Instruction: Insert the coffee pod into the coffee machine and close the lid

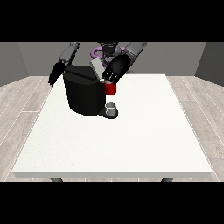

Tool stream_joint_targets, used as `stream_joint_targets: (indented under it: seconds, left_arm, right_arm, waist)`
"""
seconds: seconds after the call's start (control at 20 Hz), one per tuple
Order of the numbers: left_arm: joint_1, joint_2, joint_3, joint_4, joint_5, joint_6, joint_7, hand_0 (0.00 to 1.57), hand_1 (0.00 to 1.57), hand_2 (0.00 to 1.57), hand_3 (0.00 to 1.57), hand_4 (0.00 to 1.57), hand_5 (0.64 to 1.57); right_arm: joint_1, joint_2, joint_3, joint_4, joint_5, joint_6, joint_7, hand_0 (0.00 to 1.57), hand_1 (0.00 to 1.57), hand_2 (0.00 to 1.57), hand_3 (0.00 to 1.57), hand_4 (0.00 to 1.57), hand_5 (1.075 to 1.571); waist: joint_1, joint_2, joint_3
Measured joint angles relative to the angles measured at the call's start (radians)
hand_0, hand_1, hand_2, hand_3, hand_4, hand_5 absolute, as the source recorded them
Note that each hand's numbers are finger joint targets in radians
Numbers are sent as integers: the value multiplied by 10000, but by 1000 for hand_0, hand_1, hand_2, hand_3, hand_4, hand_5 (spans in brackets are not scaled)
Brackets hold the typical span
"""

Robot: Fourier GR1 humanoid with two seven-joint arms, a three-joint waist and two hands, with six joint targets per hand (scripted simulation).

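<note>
You see the lid raised on the coffee machine. The hand at the view's right hovers there, finger state unclear. Pod not identifiable; closing remains.

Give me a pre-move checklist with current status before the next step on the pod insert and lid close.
1. Lid raised off the coffee machine: ok.
2. Hand at the view's right at the lid and the red thing at the machine: ok.
3. Pod held in that hand: cannot tell.
4. Grey thing on the machine's base is the pod: no.
5. Hand at the view's left away from the lid: ok.
6. Machine upright on the table: ok.
</note>
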Motion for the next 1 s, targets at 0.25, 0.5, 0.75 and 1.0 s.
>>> stream_joint_targets:
  seconds: [0.25, 0.5, 0.75, 1.0]
  left_arm:
    - [109, 192, -402, -53, -489, 221, -286, 1162, 1162, 1190, 1068, 0, 1571]
    - [59, 167, -508, 39, -703, 380, -332, 1115, 1115, 1136, 1016, 0, 1571]
    - [-55, 345, -281, 118, -658, 607, -552, 1150, 1150, 1145, 953, 0, 1571]
    - [-210, 399, -106, 150, -587, 759, -754, 1241, 1241, 1202, 970, 0, 1571]
  right_arm:
    - [157, 4, -8, 48, 5, -11, -135, 0, 0, 0, 0, 0, 1571]
    - [143, 70, 25, 75, 52, -87, -184, 0, 0, 0, 0, 42, 1571]
    - [-66, -11, 4, -59, 29, -35, -127, 0, 0, 0, 0, 144, 1571]
    - [-144, 72, 165, -99, 197, -125, -100, 0, 0, 0, 0, 74, 1571]
  waist:
    - [38, 57, 1]
    - [17, 188, 4]
    - [-114, 449, 6]
    - [-162, 589, -6]
